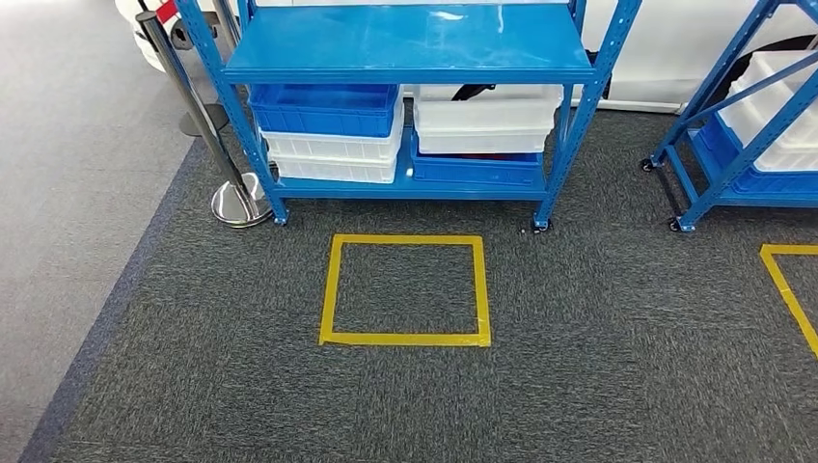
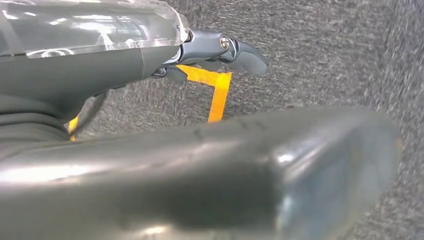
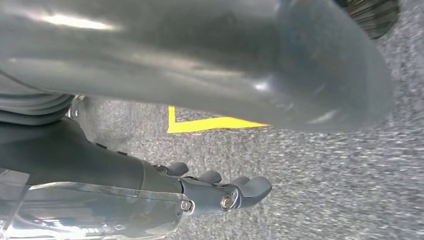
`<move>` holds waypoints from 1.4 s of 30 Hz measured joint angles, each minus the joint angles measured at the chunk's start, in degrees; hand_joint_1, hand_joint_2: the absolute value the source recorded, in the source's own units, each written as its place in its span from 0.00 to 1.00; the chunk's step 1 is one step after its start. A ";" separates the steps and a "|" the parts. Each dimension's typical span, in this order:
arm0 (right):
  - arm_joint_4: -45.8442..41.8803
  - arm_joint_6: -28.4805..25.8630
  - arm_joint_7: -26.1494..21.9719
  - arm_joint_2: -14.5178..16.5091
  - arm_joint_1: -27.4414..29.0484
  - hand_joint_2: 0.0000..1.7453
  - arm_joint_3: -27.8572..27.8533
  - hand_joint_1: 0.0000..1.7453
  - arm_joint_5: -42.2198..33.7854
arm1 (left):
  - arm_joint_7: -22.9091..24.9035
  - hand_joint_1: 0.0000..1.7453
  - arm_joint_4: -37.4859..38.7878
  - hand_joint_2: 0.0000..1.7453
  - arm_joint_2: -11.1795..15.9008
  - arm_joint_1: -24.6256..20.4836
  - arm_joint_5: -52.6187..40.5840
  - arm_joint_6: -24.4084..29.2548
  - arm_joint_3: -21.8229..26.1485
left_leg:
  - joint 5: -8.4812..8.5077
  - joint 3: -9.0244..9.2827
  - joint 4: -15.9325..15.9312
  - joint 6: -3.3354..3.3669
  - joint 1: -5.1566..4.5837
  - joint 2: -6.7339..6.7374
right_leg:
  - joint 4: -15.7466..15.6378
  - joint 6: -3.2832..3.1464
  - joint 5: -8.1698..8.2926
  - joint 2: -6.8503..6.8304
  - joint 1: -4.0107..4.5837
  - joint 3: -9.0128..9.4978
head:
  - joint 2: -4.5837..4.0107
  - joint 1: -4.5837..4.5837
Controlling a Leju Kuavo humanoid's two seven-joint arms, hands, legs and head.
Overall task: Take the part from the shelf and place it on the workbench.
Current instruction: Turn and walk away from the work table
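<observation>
Shelf [image 1: 410, 58] stands on grey carpet [image 1: 598, 318] behind a yellow tape square [image 1: 405, 338]; both hands hang empty, fingers apart.

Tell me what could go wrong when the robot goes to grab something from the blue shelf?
1. The blue metal shelf stands on small wheels, so a push might roll it away.
2. The stacked blue and white plastic bins sit low under the top board, leaving a tight reach where an arm might bump it.
3. The shiny metal post stands close beside the shelf and might get knocked.
</observation>
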 joint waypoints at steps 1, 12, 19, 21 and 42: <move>0.01 0.01 -0.01 0.04 -0.04 0.00 -0.03 0.00 -0.01 | -0.01 0.00 0.00 0.00 0.04 0.00 0.01 -0.01 0.04 | 1.04 1.80 -3.59 0.50 -0.26 0.27 | 0.01 0.22 -0.33 -0.17 0.05 0.35 | 0.00 0.02; 0.01 0.09 -0.09 0.05 -0.15 0.00 -0.55 0.00 -0.04 | -0.09 0.00 0.00 0.00 -0.06 0.14 -0.01 -0.16 0.19 | -1.86 9.58 -9.99 3.18 -0.44 -0.20 | 15.53 2.95 -4.68 0.70 -0.27 -10.57 | 0.00 0.49; 0.01 0.28 -0.12 -0.33 0.55 0.00 -0.87 0.00 -0.04 | 0.04 0.00 0.00 0.00 -0.40 0.32 -0.13 -0.25 0.23 | -7.47 15.77 -9.73 1.51 -0.66 -0.86 | 2.66 1.36 8.54 0.81 0.18 -11.08 | 0.00 0.56; 0.01 0.33 -0.16 -0.33 0.27 0.00 -0.87 0.00 -0.04 | 0.17 0.00 0.00 0.00 -0.38 -0.01 -0.20 -0.25 0.23 | -6.56 15.65 -7.40 0.84 -0.60 -0.87 | 2.64 0.53 7.67 0.89 0.16 -9.77 | 0.00 0.53; -0.05 0.18 0.92 -0.40 -0.41 0.00 -1.89 0.00 -1.33 | 0.61 0.00 -0.02 0.00 -0.33 0.11 -0.67 -0.26 0.65 | -1.53 6.64 -7.53 3.59 -0.58 0.12 | 16.58 2.57 -5.39 1.24 0.12 -8.80 | 0.00 0.64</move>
